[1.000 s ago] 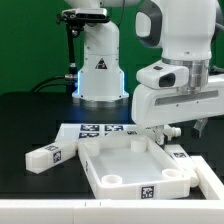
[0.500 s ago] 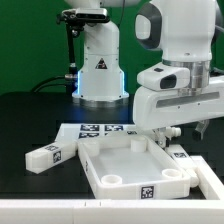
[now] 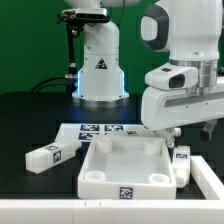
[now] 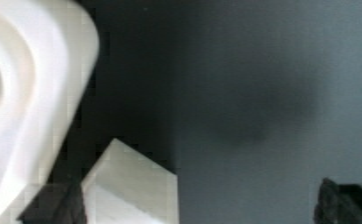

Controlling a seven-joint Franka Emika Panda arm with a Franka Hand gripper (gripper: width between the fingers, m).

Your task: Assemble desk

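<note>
The white desk top (image 3: 125, 166), a tray with a raised rim and corner sockets, lies in the middle of the table. One white leg block (image 3: 50, 155) lies at the exterior view's left. Another leg block (image 3: 182, 163) lies against the tray's right side, and part of the pale table edge (image 3: 210, 181) lies further right. My gripper (image 3: 189, 133) hangs open just above the leg beside the tray. In the wrist view the gripper (image 4: 199, 206) is wide open. That leg (image 4: 139, 186) sits close to one finger (image 4: 46, 206), and the tray's rim (image 4: 27, 90) curves beside it.
The marker board (image 3: 100, 130) lies flat behind the tray. The white cone-shaped robot base (image 3: 100, 65) stands at the back on the black table. A pale table edge (image 3: 60, 210) runs along the front.
The tray has turned from skewed to square with the front edge and shifted towards the exterior view's left. My gripper has moved a little to the right.
</note>
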